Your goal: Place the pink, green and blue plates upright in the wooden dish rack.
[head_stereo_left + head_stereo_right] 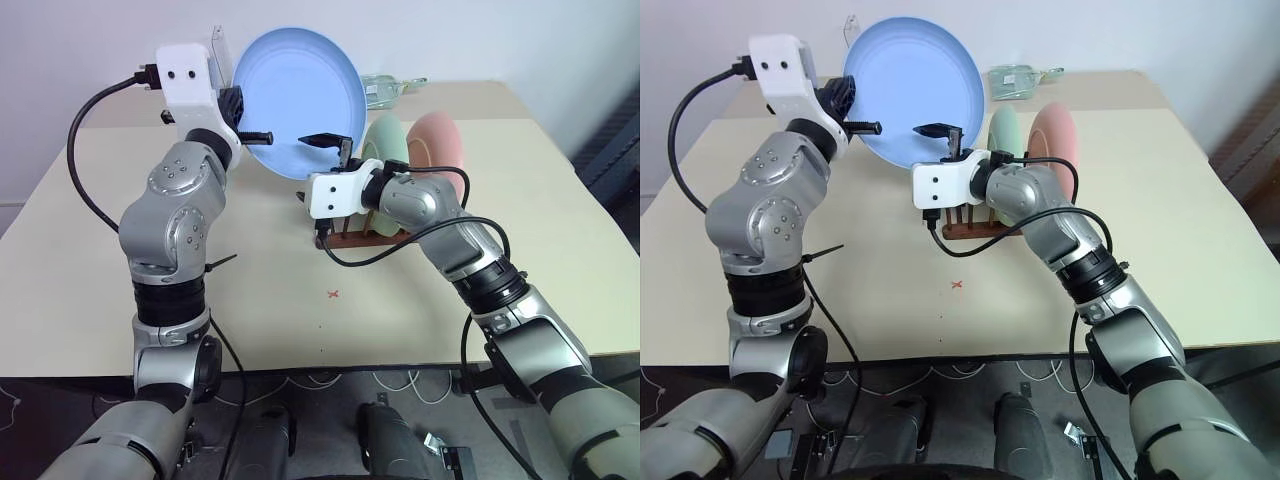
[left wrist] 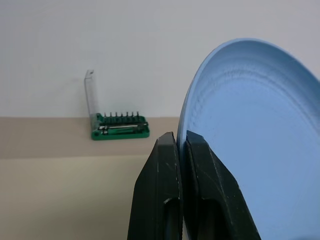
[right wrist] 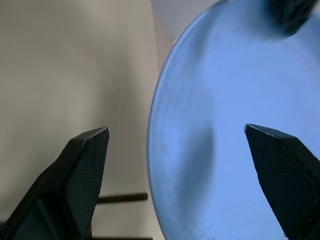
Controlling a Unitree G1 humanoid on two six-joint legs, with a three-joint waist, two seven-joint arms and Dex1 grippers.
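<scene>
Right gripper (image 1: 322, 141) gapes level at raised blue plate (image 1: 300, 100).

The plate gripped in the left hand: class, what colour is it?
Light sky blue; the plate shows best in the left eye view, held by the left hand.
</scene>
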